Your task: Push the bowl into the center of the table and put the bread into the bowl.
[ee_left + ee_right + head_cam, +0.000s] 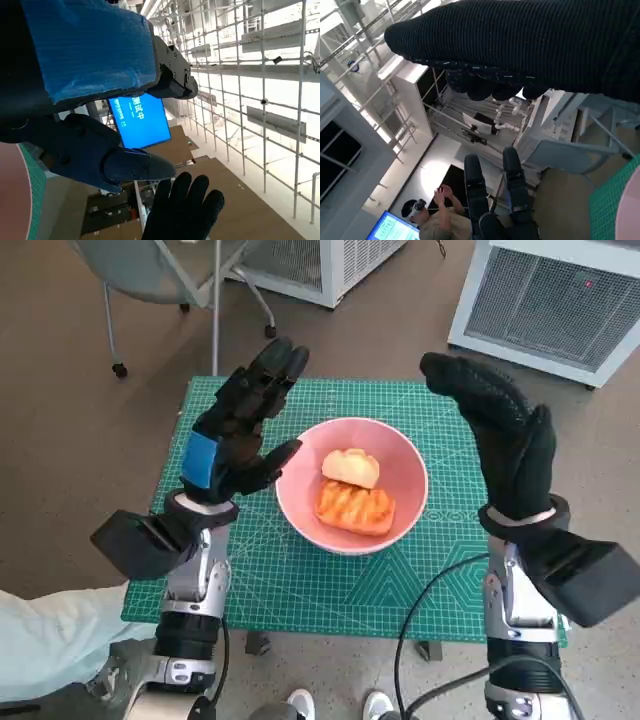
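A pink bowl (405, 502) stands near the middle of the green cutting mat (330, 580). Two pieces of bread lie in it: a pale roll (350, 467) and a toasted orange piece (355, 507). My left hand (238, 430) is raised beside the bowl's left side, fingers spread, holding nothing. My right hand (505, 435) is raised to the bowl's right, fingers together and empty. The left wrist view shows my left hand (95, 80), the gloved right hand (185, 210) and a sliver of the bowl (12, 195). In the right wrist view the glove (530, 45) spans the frame above my left hand (495, 200).
The mat covers a small table on a brown floor. A grey chair (160, 270) stands beyond the table's far left. White grilled units (545, 300) stand at the far right and far centre. A person (437, 220) sits in the distance in the right wrist view. A pale sleeve (50, 640) shows at the lower left.
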